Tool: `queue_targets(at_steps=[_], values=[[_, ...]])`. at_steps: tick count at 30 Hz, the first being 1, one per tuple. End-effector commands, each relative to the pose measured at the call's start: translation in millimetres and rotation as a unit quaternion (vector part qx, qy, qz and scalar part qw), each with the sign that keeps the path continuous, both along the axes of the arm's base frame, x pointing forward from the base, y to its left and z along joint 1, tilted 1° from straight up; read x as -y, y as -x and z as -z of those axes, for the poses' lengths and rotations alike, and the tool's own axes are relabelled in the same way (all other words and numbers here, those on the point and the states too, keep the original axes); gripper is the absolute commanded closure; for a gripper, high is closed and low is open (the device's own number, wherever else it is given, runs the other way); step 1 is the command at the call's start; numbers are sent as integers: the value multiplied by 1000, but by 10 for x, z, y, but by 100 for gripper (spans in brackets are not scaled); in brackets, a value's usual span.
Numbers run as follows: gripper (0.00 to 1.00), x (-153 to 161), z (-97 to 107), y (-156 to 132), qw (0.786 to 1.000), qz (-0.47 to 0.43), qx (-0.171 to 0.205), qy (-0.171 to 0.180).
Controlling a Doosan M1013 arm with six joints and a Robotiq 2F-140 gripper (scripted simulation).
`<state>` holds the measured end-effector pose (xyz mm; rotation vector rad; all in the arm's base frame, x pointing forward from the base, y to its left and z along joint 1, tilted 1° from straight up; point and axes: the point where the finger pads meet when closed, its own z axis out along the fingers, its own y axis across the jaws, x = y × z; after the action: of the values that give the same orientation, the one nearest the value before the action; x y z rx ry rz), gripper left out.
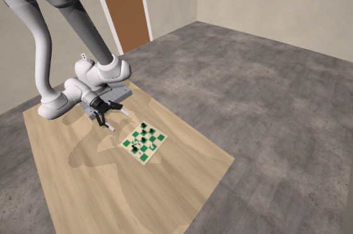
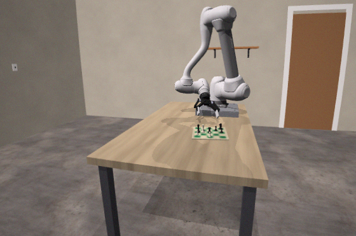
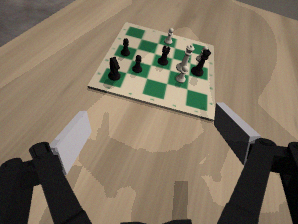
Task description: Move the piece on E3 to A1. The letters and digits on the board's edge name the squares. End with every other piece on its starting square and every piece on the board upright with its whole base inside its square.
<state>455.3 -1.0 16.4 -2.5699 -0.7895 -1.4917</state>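
Note:
A small green-and-cream chessboard [image 1: 144, 144] lies on the wooden table; it also shows in the exterior view [image 2: 210, 133] and the wrist view [image 3: 155, 65]. Several black pieces stand on it, among them a knight [image 3: 114, 69] at the near left corner and a pawn [image 3: 136, 64] beside it. A tall white piece [image 3: 184, 65] and a white pawn [image 3: 170, 36] stand upright further right. The edge letters and digits are too small to read. My gripper [image 1: 119, 120] [image 3: 151, 117] is open and empty, above bare table between the arm's base and the board, well short of its near edge.
The arm's grey base plate [image 1: 116, 93] sits at the table's far end behind the gripper. The table edge runs close to the board's right side [image 1: 202, 139]. A door and a wall shelf stand behind the arm.

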Motion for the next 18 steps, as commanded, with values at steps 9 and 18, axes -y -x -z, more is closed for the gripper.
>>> queue_targets(at_steps=[9,18], values=[[0,-3,-532,-10,1000,0,0,0],[0,-4,-837,-16,1000,0,0,0]])
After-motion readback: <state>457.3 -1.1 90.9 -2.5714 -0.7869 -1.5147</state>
